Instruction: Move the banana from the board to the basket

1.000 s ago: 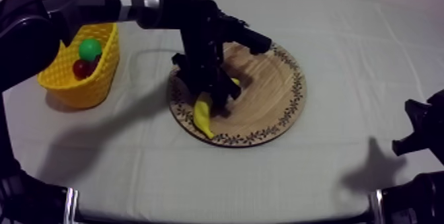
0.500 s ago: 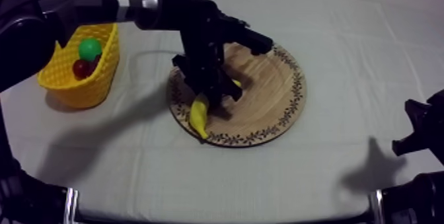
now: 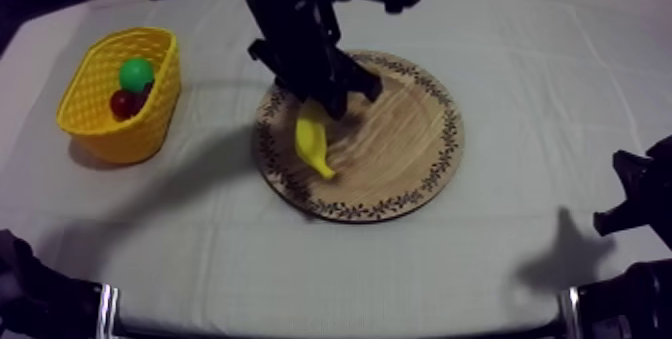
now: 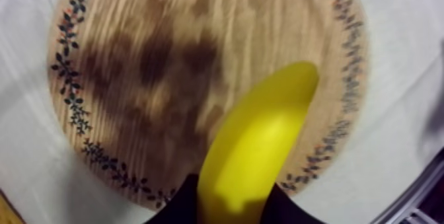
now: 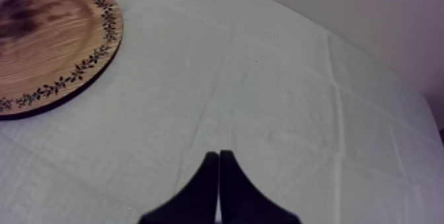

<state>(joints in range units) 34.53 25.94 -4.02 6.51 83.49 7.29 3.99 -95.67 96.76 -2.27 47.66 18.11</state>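
The yellow banana (image 3: 312,145) hangs tilted over the left part of the round wooden board (image 3: 400,153), with my left gripper (image 3: 326,109) shut on its upper end. From the left wrist the banana (image 4: 254,147) juts out from between my black fingers (image 4: 177,208), with the patterned board (image 4: 165,55) below it. The yellow basket (image 3: 100,128) stands at the table's left, apart from the board. My right gripper (image 5: 219,155) is shut as a narrow wedge over bare cloth and sits low at the right edge (image 3: 630,203).
A small red fruit (image 3: 124,104) and a round green fruit (image 3: 136,73) lie inside the basket. The board's edge (image 5: 59,81) lies left of and beyond my right gripper. White cloth stretches between board and basket.
My left arm has risen, lifting the banana's lower tip off the board's front rim. The right arm has stayed put.
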